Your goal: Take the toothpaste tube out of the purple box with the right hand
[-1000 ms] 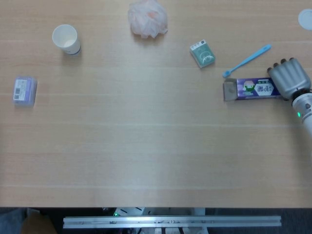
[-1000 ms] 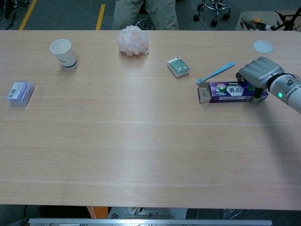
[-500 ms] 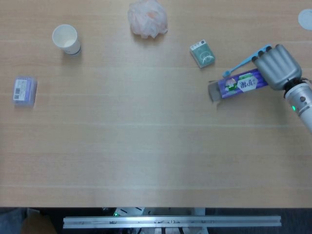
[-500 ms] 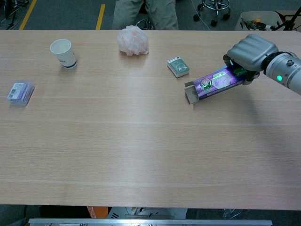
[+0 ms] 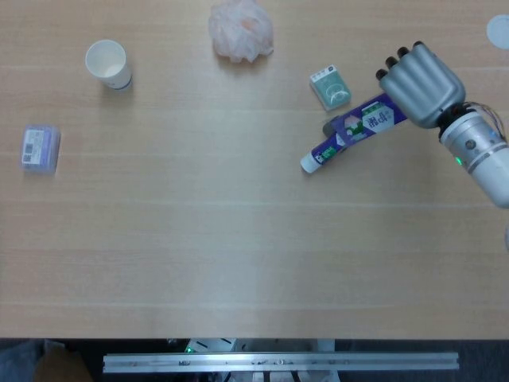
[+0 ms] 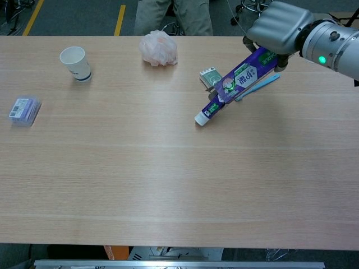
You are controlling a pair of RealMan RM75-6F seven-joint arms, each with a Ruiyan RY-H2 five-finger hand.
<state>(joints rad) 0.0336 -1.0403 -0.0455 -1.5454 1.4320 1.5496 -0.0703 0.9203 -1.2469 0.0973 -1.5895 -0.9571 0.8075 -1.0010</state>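
My right hand point(image 5: 421, 83) point(image 6: 279, 25) grips the upper end of the purple box point(image 5: 370, 121) point(image 6: 247, 72) and holds it lifted and tilted, open end down to the left. The toothpaste tube point(image 5: 322, 151) point(image 6: 207, 111) sticks partway out of that open end. Its white cap point(image 5: 308, 164) point(image 6: 199, 119) is at or just above the table; I cannot tell whether it touches. The rest of the tube is hidden inside the box. My left hand is in neither view.
A green pack point(image 5: 330, 87) point(image 6: 208, 75) lies just behind the box, and a blue toothbrush point(image 6: 261, 86) lies under it. Farther left are a crumpled plastic bag point(image 5: 241, 30), a paper cup point(image 5: 108, 64) and a small bluish pack point(image 5: 40, 148). A white disc point(image 5: 499, 30) sits at the far right.
My right hand has lifted the box off the table, carried it up and left, and tipped it. The tube has slid partway out of the open end.
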